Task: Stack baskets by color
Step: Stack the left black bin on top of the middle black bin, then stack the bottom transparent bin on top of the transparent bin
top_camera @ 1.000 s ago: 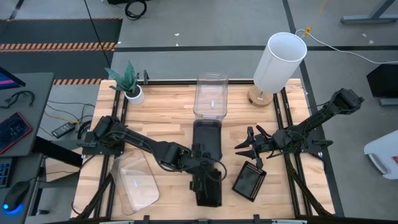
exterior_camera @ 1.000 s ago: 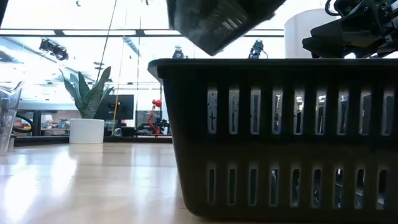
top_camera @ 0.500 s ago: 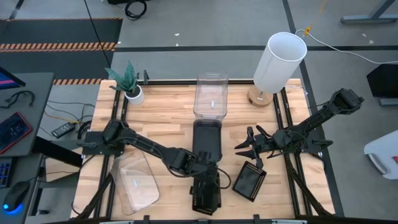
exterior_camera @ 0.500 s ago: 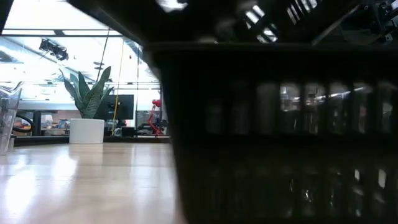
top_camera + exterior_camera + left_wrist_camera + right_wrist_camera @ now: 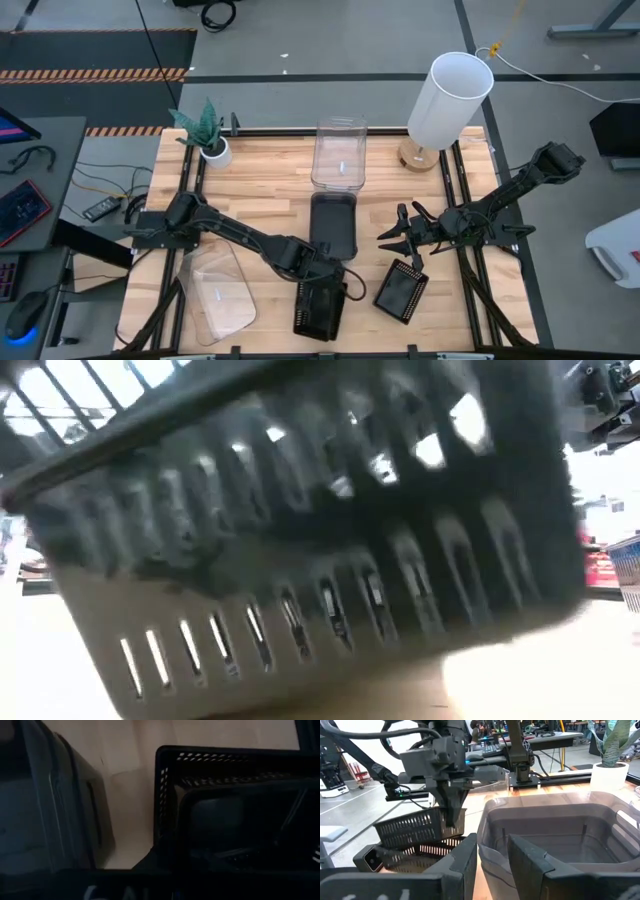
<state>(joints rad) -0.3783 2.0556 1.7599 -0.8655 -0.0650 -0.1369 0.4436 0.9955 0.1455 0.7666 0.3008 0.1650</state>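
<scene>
My left gripper [image 5: 327,283] is shut on a black slotted basket [image 5: 415,827], which tilts over a second black basket [image 5: 405,859] near the table's front edge. In the low view the tilted black basket [image 5: 300,560] fills the frame. A smoky dark-grey basket [image 5: 333,225] stands at the table's middle, bottom down. My right gripper [image 5: 385,240] stands open just to its right, level, with nothing between its fingers [image 5: 462,862]. A small black mesh tray [image 5: 401,292] lies near the front right. My left gripper pinches the upper black basket's rim [image 5: 454,817] at its far end between the two fingers. The fingers come from above, pointing steeply down. The basket hangs tilted, its lower part sitting in the black basket beneath it.
One clear basket [image 5: 340,150] stands at the far centre, another [image 5: 218,295] at the near left. A tall white lamp [image 5: 447,100] is at the far right and a potted plant [image 5: 207,130] at the far left. Bare wood lies between them.
My left gripper has gone down and toward the near edge, tipping steeper, with its black basket still held. That basket has come down into the black basket at the front edge. The pair has shifted toward the table's left and now stands tilted.
</scene>
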